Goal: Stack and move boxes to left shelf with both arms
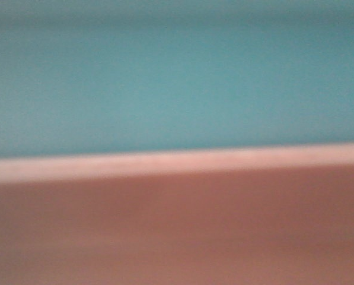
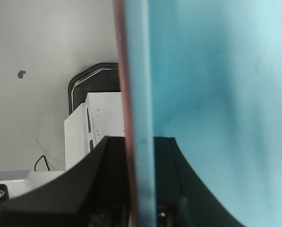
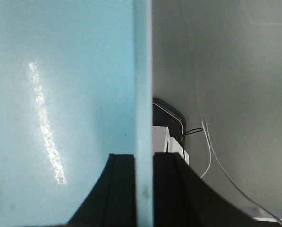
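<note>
The blue tub [image 1: 177, 77] sits nested in the pink tub [image 1: 177, 231], so I'd say stacking is done and the carry is under way. The left gripper [image 2: 140, 142] pinches both walls between its jaws, and the right gripper [image 3: 143, 156] clamps the blue wall. Beside the jaws the tub looks empty. Next comes a level, matched swing to the shelf, which is out of sight.

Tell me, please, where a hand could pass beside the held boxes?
Free: grey floor outside the pink box, past the white base; grey floor outside the blue box, crossed by a cable. Crowded: left claw and right claw pinch the walls; boxes fill the front view.
</note>
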Action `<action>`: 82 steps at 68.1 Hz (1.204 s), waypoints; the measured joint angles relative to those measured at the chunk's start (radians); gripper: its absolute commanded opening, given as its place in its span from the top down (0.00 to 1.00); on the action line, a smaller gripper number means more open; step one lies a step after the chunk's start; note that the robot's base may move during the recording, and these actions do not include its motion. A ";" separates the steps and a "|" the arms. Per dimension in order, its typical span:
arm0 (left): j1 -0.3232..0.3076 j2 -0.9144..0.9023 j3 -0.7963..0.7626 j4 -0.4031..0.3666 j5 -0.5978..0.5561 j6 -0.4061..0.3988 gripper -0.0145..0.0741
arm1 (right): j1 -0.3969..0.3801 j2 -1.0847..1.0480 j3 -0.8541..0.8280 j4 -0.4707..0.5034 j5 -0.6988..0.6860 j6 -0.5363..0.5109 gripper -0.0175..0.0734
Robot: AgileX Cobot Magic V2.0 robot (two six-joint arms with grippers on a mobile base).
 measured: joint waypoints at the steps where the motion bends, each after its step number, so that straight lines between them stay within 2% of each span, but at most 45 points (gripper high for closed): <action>1: 0.000 0.000 0.000 0.000 0.000 0.000 0.85 | 0.000 0.000 0.000 0.000 0.000 0.000 0.75; 82: 0.000 0.000 0.001 0.000 0.000 0.000 0.85 | 0.000 0.000 0.000 0.000 0.000 0.002 0.75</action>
